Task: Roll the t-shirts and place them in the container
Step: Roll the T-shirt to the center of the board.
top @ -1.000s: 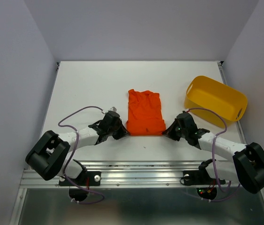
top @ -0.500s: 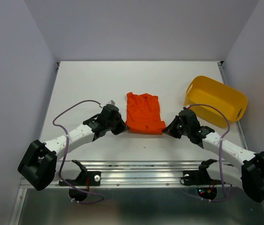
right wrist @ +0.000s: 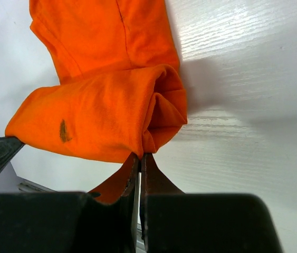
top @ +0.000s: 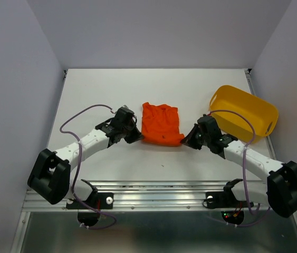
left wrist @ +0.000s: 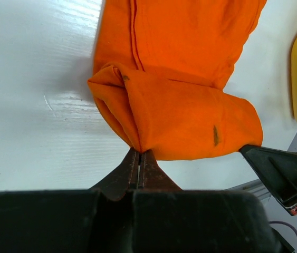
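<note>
The orange-red t-shirt [top: 161,123] lies folded narrow in the middle of the white table, its near end turned over into a fold [left wrist: 180,121]. My left gripper [top: 137,138] is shut on that fold's left corner [left wrist: 137,147]. My right gripper [top: 186,142] is shut on the fold's right corner [right wrist: 143,150]. Both pairs of jaws pinch thin fabric just above the table. The flat part of the t-shirt [right wrist: 101,37] stretches away beyond the fold. A small dark mark [left wrist: 215,135] shows on the folded part.
A yellow plastic tub [top: 242,112] stands tilted at the right, close behind my right arm. The white table [top: 101,95] runs back to grey walls on three sides. A metal rail [top: 159,192] lines the near edge.
Both grippers have moved away from the near edge, carrying the t-shirt's near end up and over. The visible t-shirt has become shorter.
</note>
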